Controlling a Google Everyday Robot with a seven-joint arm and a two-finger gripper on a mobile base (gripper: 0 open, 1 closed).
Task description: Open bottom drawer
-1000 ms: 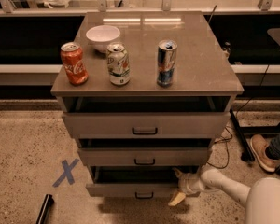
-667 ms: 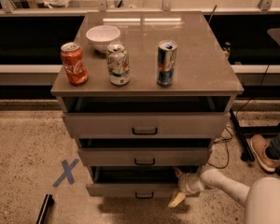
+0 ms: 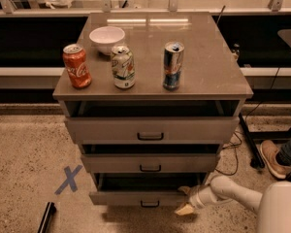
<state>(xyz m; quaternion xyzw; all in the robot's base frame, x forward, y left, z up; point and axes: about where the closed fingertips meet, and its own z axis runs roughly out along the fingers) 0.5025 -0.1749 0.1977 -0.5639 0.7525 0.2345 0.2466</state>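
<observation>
Claw (image 3: pixel 185 200) sits low at the right end of the bottom drawer (image 3: pixel 136 197) front. Arm (image 3: pixel 233 191) reaches in from the lower right. Can't tell whether the claw is clamped on the front or loose. Bottom drawer is the lowest of three, pulled out a little, with a dark gap above its front and its black handle (image 3: pixel 150 204) at centre. Middle drawer (image 3: pixel 148 163) and top drawer (image 3: pixel 150 129) are also partly out. Counter (image 3: pixel 208 57) carries a white bowl (image 3: pixel 106 37), red cola can (image 3: pixel 77 65), green-white can (image 3: pixel 122 66) and blue-silver can (image 3: pixel 173 65), all cans upright. Blue tape X (image 3: pixel 68 179) is on the floor left of the cabinet.
</observation>
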